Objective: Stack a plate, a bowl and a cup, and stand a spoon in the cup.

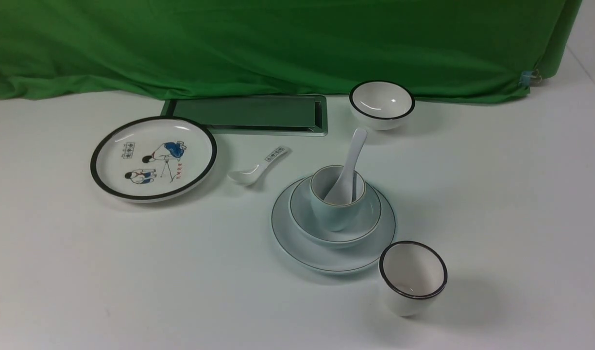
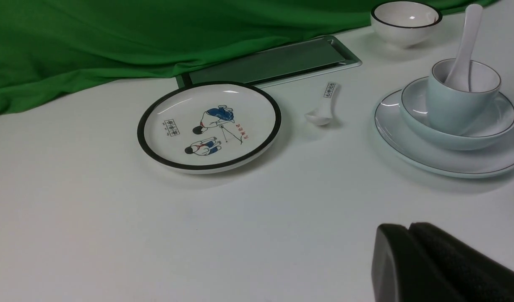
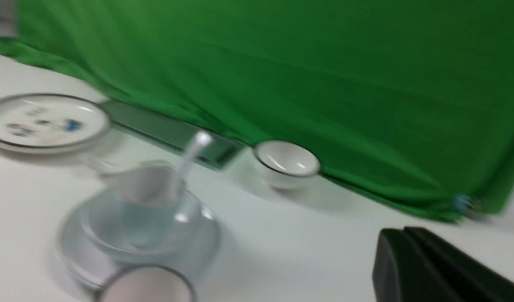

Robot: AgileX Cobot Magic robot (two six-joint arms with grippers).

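**Front view.** The plate (image 1: pixel 326 257) sits on the tabletop (image 1: pixel 132 272), a bit to the right of the middle. The bowl (image 1: pixel 372 218) sits in the plate, and the cup (image 1: pixel 332 214) sits in the bowl. The spoon (image 1: pixel 352 158) stands in the cup. Its handle leans up and away, toward the green cloth (image 1: pixel 278 43). I think the job looks done.

**Left wrist view.** The left gripper (image 2: pixel 408 228) is pressed together and holds nothing. The stack is in front of it, over to the robot's right, and well apart from it.

**Right wrist view.** This picture is blurry. The right gripper (image 3: pixel 403 230) is pressed together too, with nothing in it. The stack is in front of it, over to the robot's left, and well apart from it. A black-rimmed cup (image 3: pixel 145 285) stands just beside the plate, on the near side. I think the right arm is the nearer one. If it reached in, that cup would be in its way.
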